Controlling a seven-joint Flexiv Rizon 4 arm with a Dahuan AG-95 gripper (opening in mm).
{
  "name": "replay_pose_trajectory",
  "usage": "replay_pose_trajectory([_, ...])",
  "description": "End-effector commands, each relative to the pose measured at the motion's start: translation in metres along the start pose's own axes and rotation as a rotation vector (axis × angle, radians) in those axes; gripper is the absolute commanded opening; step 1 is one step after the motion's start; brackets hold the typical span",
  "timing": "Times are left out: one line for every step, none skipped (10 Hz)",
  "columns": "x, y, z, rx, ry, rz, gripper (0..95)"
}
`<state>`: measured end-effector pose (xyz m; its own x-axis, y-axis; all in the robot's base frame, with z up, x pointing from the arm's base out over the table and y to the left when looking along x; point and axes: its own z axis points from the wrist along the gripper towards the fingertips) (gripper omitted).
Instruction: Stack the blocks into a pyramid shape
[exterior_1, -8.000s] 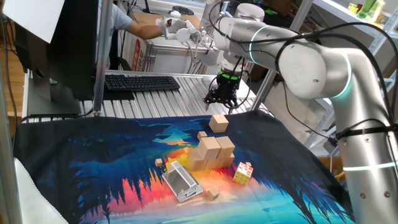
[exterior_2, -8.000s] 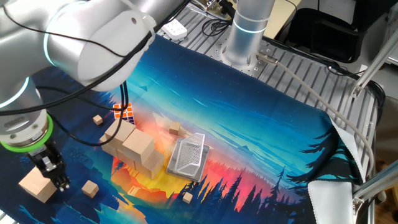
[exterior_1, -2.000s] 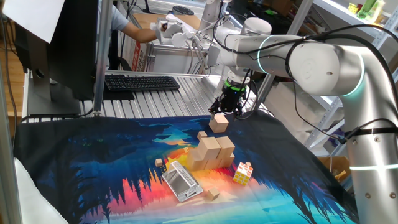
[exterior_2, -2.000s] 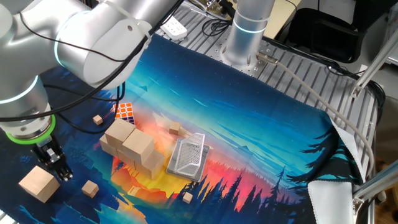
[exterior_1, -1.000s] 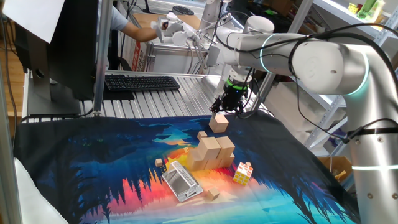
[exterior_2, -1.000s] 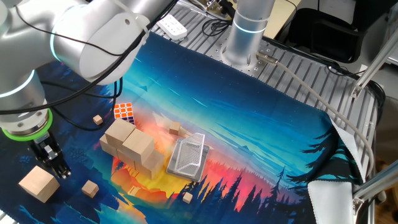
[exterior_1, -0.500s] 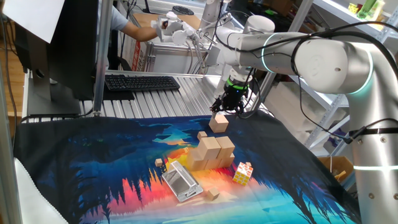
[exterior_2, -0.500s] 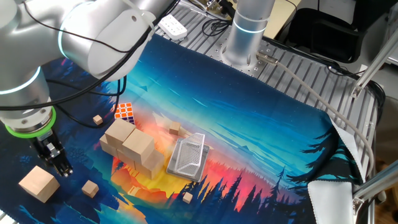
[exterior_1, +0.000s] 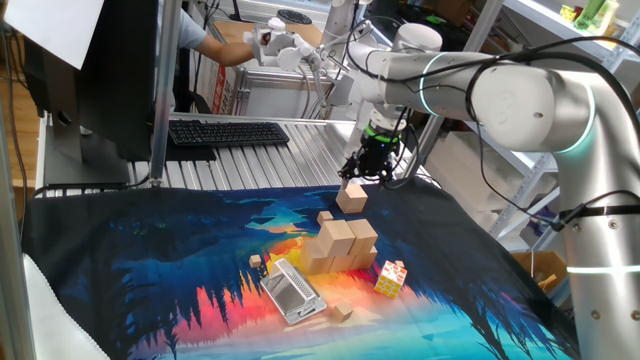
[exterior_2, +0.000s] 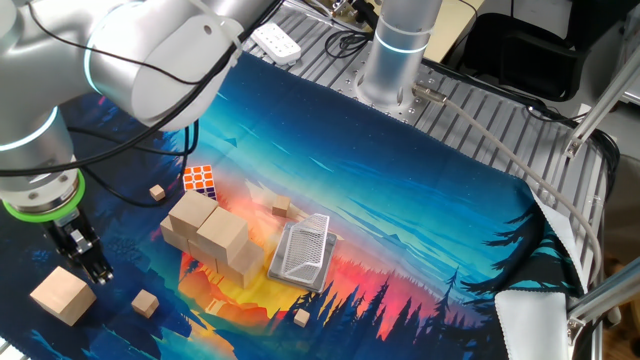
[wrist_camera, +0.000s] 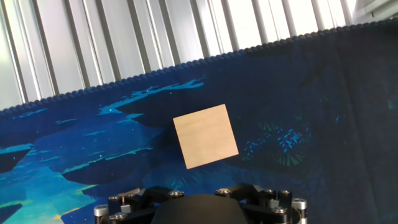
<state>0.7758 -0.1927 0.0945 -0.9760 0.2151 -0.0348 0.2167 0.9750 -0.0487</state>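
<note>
Hand view looks straight down on a single light-tan wooden cube (wrist_camera: 206, 136) lying alone on the dark blue printed cloth (wrist_camera: 311, 93), ahead of the black two-finger pincer. From one fixed view the pincer (exterior_1: 366, 172) hangs just above and slightly in front of this cube (exterior_1: 351, 198), its fingers spread wide, pinching nothing. From the other fixed view the pincer (exterior_2: 88, 265) stands near the same cube (exterior_2: 63, 295), not touching it. Well apart from the pincer, nearer the cloth's middle, sits a cluster of matching tan wooden cubes (exterior_1: 338, 245), with a multicoloured puzzle cube (exterior_1: 391, 278) and a silver metal grater (exterior_1: 292, 291) beyond them.
</note>
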Motion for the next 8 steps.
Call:
replay_pose_trajectory([-0.0007, 0.0013, -0.0002, 0.004, -0.001, 0.004, 95.0])
replay_pose_trajectory([-0.0007, 0.0020, -0.0013, 0.005, -0.002, 0.007, 95.0])
replay_pose_trajectory([-0.0008, 0.0021, -0.0023, 0.006, -0.001, 0.010, 95.0])
replay_pose_trajectory([-0.0008, 0.0019, -0.0031, 0.006, 0.000, 0.011, 95.0])
replay_pose_trajectory([-0.0008, 0.0018, -0.0035, 0.007, 0.000, 0.013, 95.0])
replay_pose_trajectory([-0.0008, 0.0017, -0.0040, 0.008, 0.001, 0.012, 95.0])
replay_pose_trajectory([-0.0008, 0.0015, -0.0041, 0.009, 0.001, 0.011, 95.0])
replay_pose_trajectory([-0.0008, 0.0013, -0.0039, 0.008, 0.003, 0.010, 95.0])
